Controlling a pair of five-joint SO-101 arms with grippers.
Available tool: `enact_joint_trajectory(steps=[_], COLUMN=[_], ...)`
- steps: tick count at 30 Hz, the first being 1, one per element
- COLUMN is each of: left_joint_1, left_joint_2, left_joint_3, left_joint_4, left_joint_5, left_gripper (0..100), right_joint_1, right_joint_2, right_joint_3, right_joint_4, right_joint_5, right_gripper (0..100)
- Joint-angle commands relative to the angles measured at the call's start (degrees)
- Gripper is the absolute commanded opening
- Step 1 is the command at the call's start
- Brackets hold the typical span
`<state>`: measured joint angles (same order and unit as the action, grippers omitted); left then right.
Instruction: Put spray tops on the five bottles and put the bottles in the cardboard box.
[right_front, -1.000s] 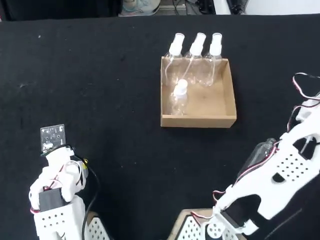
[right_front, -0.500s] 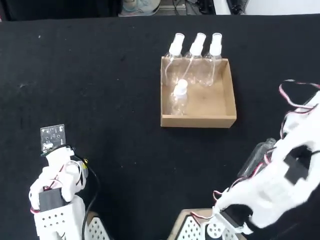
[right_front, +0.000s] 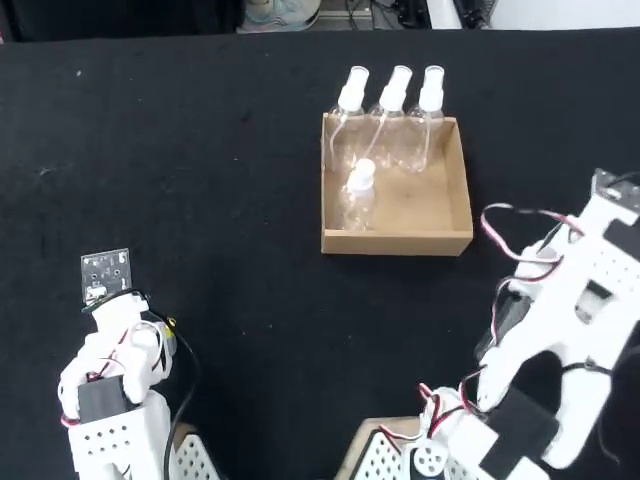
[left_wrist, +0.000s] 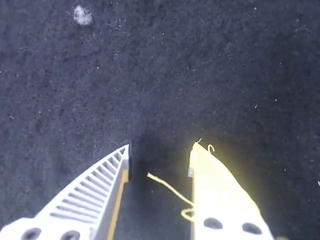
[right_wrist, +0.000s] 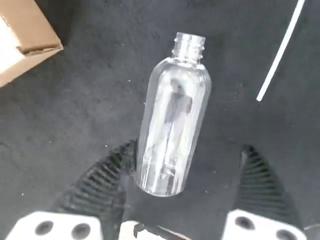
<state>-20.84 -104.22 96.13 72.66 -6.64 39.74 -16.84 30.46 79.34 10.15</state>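
Observation:
A clear bottle (right_wrist: 172, 125) without a spray top lies on its side on the black table, its threaded neck pointing away from my right gripper (right_wrist: 188, 149). That gripper is open, one finger on each side of the bottle's base. In the high view my right arm (right_front: 575, 300) stands over this spot at the lower right. The cardboard box (right_front: 397, 243) holds three upright bottles with white spray tops (right_front: 395, 120) along its far wall, and one more (right_front: 357, 195) at its near left. My left gripper (left_wrist: 160, 150) hangs open over bare cloth with nothing in it.
A thin white tube (right_wrist: 280, 50) lies on the cloth beyond the bottle's neck. A corner of the cardboard box (right_wrist: 25, 35) lies off to one side of the bottle. My left arm (right_front: 115, 360) rests at the lower left, far from the box.
My right arm has swung over the lying bottle, which it now covers in the high view. The left arm and the box contents have not moved.

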Motion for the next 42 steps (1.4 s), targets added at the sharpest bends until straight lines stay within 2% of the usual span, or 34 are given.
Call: enact_joint_trajectory(steps=[1,7,13,18,25,32,34,39,42], left_joint_1=[-0.48,-0.48,-0.48,-0.48,-0.31,-0.40,-0.48,-0.48,-0.48], left_joint_2=[-0.35,-0.35,-0.35,-0.35,-0.35,-0.35,-0.35,-0.35,-0.35], left_joint_3=[1.27,1.27,1.27,1.27,1.27,1.27,1.27,1.27,1.27], left_joint_4=[0.26,0.26,0.26,0.26,0.26,0.26,0.26,0.26,0.26], left_joint_5=[-0.62,-0.62,-0.62,-0.62,-0.62,-0.62,-0.62,-0.62,-0.62], left_gripper=[19,19,19,19,19,19,19,19,19], right_joint_1=[-0.44,-0.79,-0.44,-0.44,-0.79,-0.44,-0.62,-0.44,-0.88], right_joint_2=[-3.12,-3.03,-3.03,2.07,17.27,25.45,25.54,25.45,25.45], right_joint_3=[3.12,8.66,11.21,9.19,-5.41,-12.26,-12.09,-13.14,-17.27], right_joint_4=[-5.36,-16.26,-19.96,-19.69,-10.55,-9.41,-9.41,-9.41,-8.09], right_joint_5=[-0.70,-3.60,-3.43,-3.60,-7.47,-7.56,-7.56,-7.56,-6.15], right_gripper=[27.9,25.1,25.0,24.8,24.8,24.7,21.8,6.4,4.3])
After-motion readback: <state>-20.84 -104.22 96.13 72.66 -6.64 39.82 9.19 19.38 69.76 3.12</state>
